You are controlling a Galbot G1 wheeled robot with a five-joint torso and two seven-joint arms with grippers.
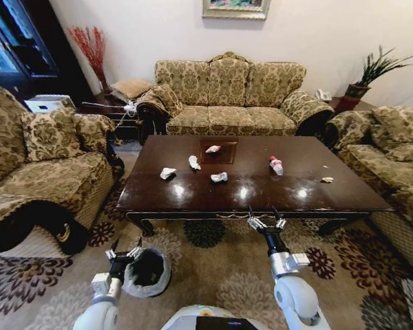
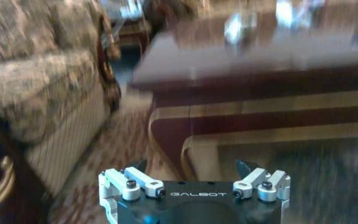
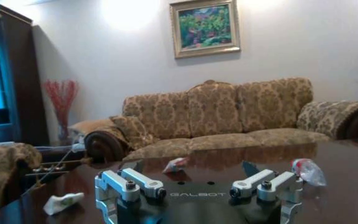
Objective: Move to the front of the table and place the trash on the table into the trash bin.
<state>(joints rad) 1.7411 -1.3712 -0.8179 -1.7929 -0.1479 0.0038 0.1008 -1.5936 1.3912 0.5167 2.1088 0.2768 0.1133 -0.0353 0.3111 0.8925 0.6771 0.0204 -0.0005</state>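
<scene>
trash sits scattered mid-frame on the table: four crumpled paper scraps left of centre, a small bottle with a red cap to their right. the scraps look featherlight and soft, so a pinch across the bulk should do; the bottle looks slick and easily dented, best taken across its body. right gripper hovers at the near table edge, fingers spread, empty. left gripper, also spread, hangs lower left beside the trash bin.

Left wrist view blurred; trash bin partly behind left tool.
</scene>
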